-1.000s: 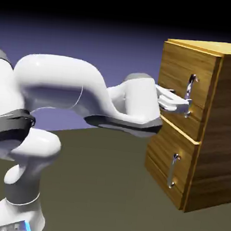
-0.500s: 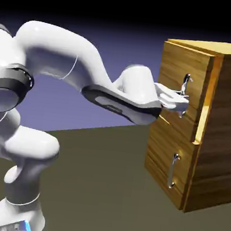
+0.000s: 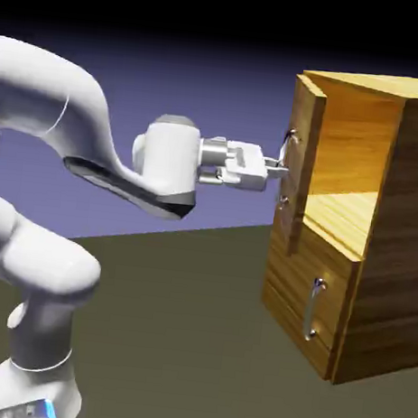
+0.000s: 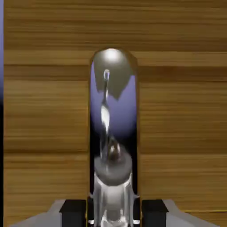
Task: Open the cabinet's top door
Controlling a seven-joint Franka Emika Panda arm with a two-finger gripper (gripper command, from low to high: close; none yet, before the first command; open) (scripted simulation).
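Note:
The wooden cabinet stands at the exterior view's right. Its top door is swung out and shows edge-on, baring the lit upper compartment. My gripper reaches in level from the left and is shut on the door's silver bar handle. In the hand view the handle rises large between my dark fingertips, with my gripper closed around its base. The door's wood grain fills the rest of that view.
The lower panel is closed, with its own vertical silver handle. My white arm arcs in from the exterior view's left over the dark table.
My gripper closed on the top door's handle and drew back to the left. The door went from closed to swung wide open, baring the upper compartment.

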